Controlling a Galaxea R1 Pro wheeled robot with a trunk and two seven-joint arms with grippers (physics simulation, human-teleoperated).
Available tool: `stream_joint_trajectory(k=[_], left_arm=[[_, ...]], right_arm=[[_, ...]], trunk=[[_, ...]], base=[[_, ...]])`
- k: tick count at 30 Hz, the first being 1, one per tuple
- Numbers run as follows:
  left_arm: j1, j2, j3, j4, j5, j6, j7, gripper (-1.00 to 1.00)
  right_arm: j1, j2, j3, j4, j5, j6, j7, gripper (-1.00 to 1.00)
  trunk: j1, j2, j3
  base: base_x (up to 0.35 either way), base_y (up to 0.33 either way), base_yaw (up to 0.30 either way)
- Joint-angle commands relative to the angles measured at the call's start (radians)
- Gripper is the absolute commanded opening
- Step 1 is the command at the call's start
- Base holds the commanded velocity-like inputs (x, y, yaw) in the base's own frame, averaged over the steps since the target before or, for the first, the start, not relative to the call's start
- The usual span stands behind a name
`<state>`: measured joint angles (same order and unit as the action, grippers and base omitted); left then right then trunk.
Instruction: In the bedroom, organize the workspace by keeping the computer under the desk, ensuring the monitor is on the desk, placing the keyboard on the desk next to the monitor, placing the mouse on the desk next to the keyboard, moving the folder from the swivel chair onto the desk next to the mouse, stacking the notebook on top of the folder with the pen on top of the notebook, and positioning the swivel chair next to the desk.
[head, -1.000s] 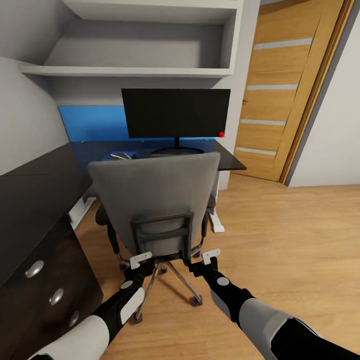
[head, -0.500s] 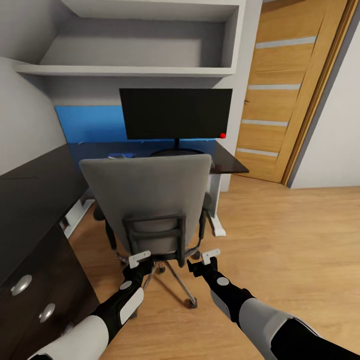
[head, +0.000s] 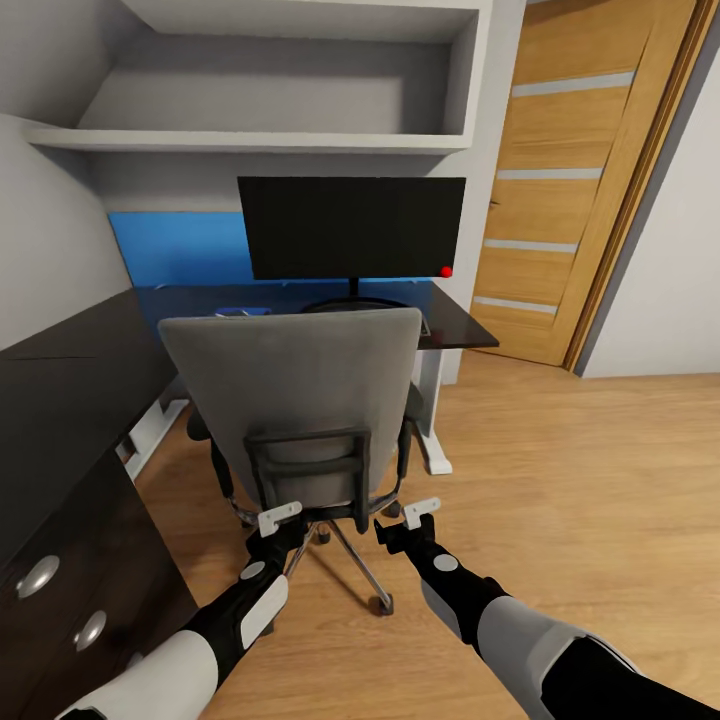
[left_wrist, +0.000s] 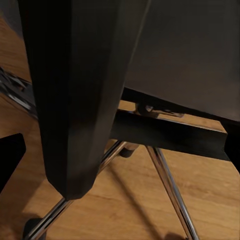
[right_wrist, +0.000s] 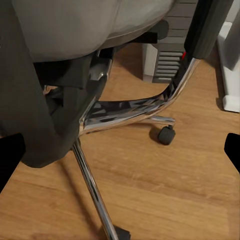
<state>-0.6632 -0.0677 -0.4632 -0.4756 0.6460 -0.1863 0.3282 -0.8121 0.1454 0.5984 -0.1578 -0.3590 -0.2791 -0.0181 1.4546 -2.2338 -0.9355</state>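
The head view shows one part of the room. The swivel chair (head: 300, 400) stands just ahead of both arms, with its gray back turned to the robot. Past the chair is the dark counter (head: 455, 322), and on it stands one flat black monitor (head: 352, 227) with a small red dot in its lower corner. Something blue and small lies on the counter behind the chair back, too hidden to name. One wooden door (head: 570, 180) with pale stripes stands off to the right end effector's side. A dark cabinet (head: 70, 480) with round silver knobs sits on the left end effector's side; three knobs can be counted, the third only in part.

The left end effector (head: 283, 522) and the right end effector (head: 412, 518) hang low, close behind the chair's black back frame. Neither one touches the chair or holds anything. In each wrist view, two dark finger tips sit far apart at the picture's edges, so both are spread wide.

The wrist views show things the head view hides. The left wrist view looks under the seat: a thick black post, shiny metal legs and the yellow wooden floor (left_wrist: 200, 200). The right wrist view shows the soft gray seat cushion from below, a curved shiny leg, one black wheel (right_wrist: 166, 135), and a gray ribbed box, the computer (right_wrist: 170, 62), standing on the floor beyond the chair.
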Motion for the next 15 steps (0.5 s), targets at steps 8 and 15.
stream_joint_trajectory(k=[8, 15], left_arm=[[-0.001, 0.002, -0.009, 0.001, 0.013, -0.004, 0.003, 1.0], [-0.001, 0.002, -0.008, 0.001, 0.014, -0.004, 0.003, 1.0]], right_arm=[[-0.001, 0.0, 0.009, 0.001, -0.009, -0.005, -0.002, 1.0], [-0.001, 0.001, 0.01, 0.001, -0.009, -0.003, -0.002, 1.0]], trunk=[[0.0, 0.0, -0.001], [0.0, 0.0, -0.001]], base=[[-0.084, 0.0, 0.0], [-0.319, -0.004, 0.0]])
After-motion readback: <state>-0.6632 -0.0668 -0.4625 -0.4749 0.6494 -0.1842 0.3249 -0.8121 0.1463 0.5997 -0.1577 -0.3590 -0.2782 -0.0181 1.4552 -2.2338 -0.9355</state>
